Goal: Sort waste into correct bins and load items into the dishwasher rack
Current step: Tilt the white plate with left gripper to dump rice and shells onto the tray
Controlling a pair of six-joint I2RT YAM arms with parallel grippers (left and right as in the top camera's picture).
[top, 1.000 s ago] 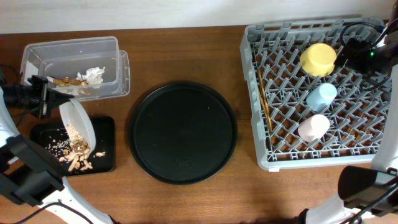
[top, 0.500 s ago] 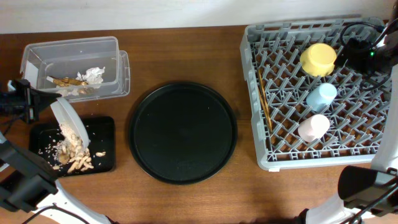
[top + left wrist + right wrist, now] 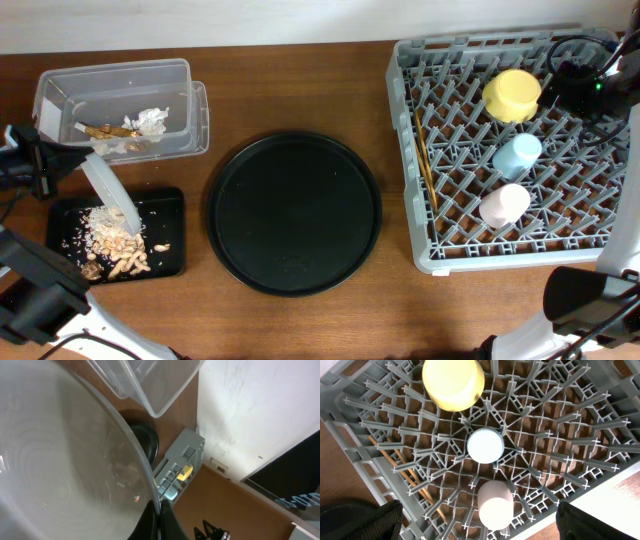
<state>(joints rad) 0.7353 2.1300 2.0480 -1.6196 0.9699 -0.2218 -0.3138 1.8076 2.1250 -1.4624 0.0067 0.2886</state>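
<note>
Left gripper [image 3: 42,166] clamped on plate [image 3: 108,187] rim (wrist view shows fingers pinching edge). Plate tipped steeply, lower edge over tray [image 3: 172,215] at counter [image 3: 300,80] left. Scraps [image 3: 118,248] heaped in tray under plate. Tub [image 3: 60,85] just behind tray holds tissue [image 3: 152,120] and wrappers [image 3: 100,130]. Round tray [image 3: 293,213] mid-counter. Rack [image 3: 450,240] at right: bowl [image 3: 512,95], blue cup [image 3: 517,155], pink cup [image 3: 505,203] in row, chopsticks [image 3: 424,160] along left side. Right gripper [image 3: 580,88] above rack's far right corner, fingers wide apart, holding nothing.
</note>
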